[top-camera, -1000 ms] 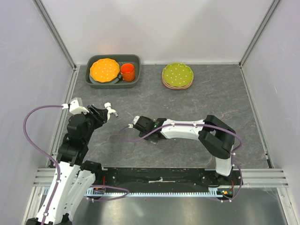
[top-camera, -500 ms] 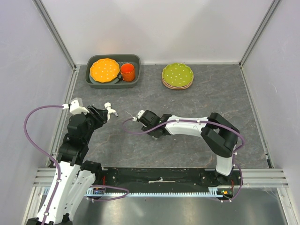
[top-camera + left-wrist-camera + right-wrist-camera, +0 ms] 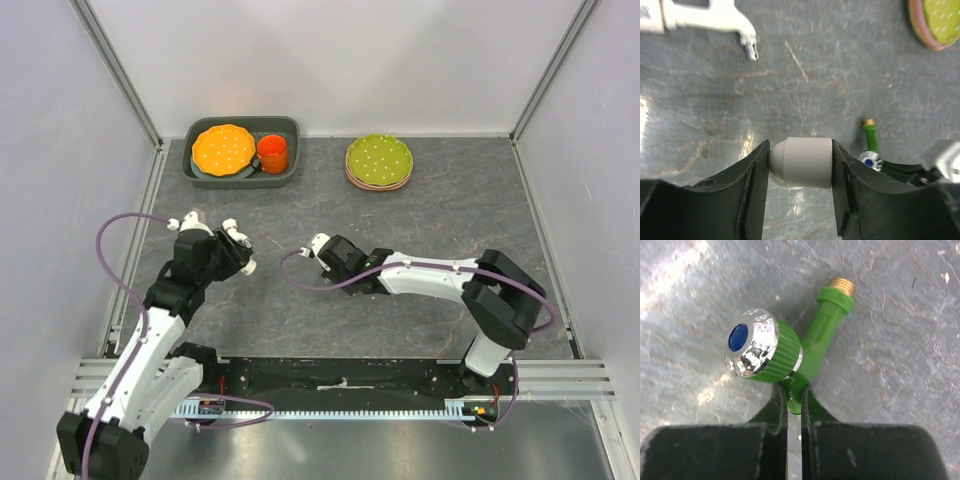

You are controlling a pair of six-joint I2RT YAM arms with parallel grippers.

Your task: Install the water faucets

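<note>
My left arm has swung inward and my right fingers have slid toward 3 o'clock. They pinch the green faucet by its stem over the middle of the tabletop. My left fingers, at 9 o'clock of it, clamp the white cylinder. I'm probably lowering the white cylinder to set it down.

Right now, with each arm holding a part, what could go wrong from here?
1. The right fingers pinch only a thin stub of the green faucet; it could pivot or slip under load.
2. The left fingers clamp a smooth, rounded white piece by its sides; it may twist loose.
3. In the left wrist view the two parts sit close; a misjudged approach could knock them together.
</note>
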